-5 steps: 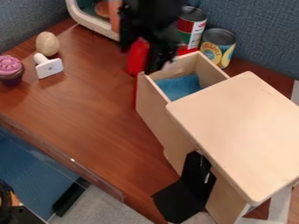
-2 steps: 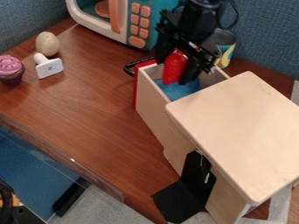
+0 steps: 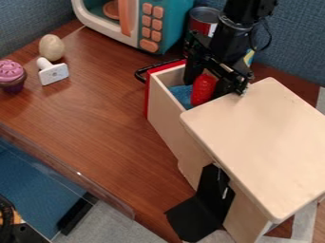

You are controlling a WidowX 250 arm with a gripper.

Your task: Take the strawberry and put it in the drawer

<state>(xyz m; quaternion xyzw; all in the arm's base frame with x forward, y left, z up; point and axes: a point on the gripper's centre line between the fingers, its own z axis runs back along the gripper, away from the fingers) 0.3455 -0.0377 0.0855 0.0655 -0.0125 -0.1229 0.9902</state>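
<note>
Camera view: one black two-finger gripper [image 3: 204, 87] clasps one red oval strawberry [image 3: 203, 92] inside one boxy, pale wooden drawer [image 3: 166, 114]. Blue fabric walls [image 3: 292, 42] back the flat brown wooden table [image 3: 101, 114].

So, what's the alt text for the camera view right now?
Black gripper with a red strawberry at an open wooden drawer. A cupcake, egg and white toy sit at left on the table; a microwave and cans stand behind.

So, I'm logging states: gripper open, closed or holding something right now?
Gripper: closed, holding the red strawberry at the open drawer.
</note>
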